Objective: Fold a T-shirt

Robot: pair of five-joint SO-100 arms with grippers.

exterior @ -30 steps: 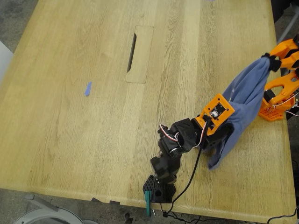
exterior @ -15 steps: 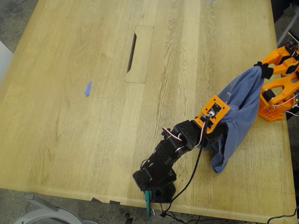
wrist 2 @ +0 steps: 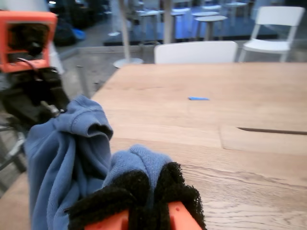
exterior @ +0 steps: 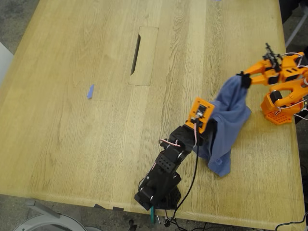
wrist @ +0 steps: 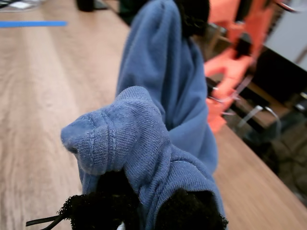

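Both pincers are pinching the T-shirt (exterior: 226, 115), so it hangs bunched over the worktop (exterior: 96, 134) toward the exterior view's right. My first pincer (exterior: 206, 126) clamps one bunch and my second pincer (exterior: 243, 80) another.

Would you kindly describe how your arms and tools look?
My first arm is black with an orange wrist mount, red-white wires and a black cable; my second arm is orange. My first tool and second tool have fuzzy black pads.

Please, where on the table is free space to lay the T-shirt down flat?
The wood between the blue scrap and the cable slot is bare. Near the T-shirt, at the exterior view's right, both arms crowd the table.
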